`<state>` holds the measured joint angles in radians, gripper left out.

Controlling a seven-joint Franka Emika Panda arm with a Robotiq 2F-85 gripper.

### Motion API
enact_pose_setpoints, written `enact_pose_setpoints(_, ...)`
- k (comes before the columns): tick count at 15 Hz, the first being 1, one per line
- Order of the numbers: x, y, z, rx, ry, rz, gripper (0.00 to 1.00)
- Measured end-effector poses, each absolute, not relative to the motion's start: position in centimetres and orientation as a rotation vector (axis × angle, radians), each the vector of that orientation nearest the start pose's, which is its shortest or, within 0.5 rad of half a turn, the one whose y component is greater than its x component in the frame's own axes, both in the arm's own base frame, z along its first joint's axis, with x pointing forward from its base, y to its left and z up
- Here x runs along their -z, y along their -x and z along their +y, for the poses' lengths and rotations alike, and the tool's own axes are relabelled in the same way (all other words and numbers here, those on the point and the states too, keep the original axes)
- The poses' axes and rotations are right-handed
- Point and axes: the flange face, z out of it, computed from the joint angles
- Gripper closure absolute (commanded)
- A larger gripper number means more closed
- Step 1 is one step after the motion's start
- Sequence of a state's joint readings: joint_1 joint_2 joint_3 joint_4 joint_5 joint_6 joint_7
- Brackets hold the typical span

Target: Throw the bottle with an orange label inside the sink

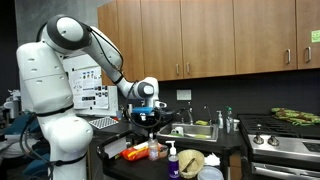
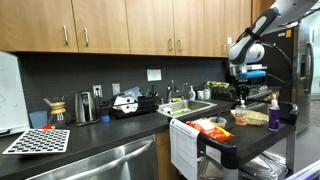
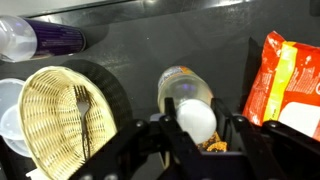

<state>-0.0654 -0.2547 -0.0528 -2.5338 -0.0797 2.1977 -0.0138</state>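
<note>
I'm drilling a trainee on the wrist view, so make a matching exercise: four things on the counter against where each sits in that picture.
Things:
1. bottle with an orange label
2. purple bottle
3. woven basket
4. orange-red packet

Places in the wrist view:
A. right edge
B. upper left corner
C. bottom centre, at the gripper
D. left side, with a fork in it

Pairs: 1-C, 2-B, 3-D, 4-A.
</note>
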Motion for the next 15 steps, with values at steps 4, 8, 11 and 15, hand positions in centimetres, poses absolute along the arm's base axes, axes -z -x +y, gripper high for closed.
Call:
enact_pose_setpoints(4, -38.5, -40.6, -4.0, -0.127, 3.186, -0.003, 0.86)
enact_pose_setpoints(8, -40.1, -39.6, -2.1, -0.129, 3.19, -0.101, 0.86)
enact_pose_setpoints(11, -40.6, -38.7, -0.8, -0.213, 3.187, -0.17, 0.86)
enact_pose_setpoints(15, -41.7, -37.1, 0.6, -0.498, 3.169, -0.235, 0.86)
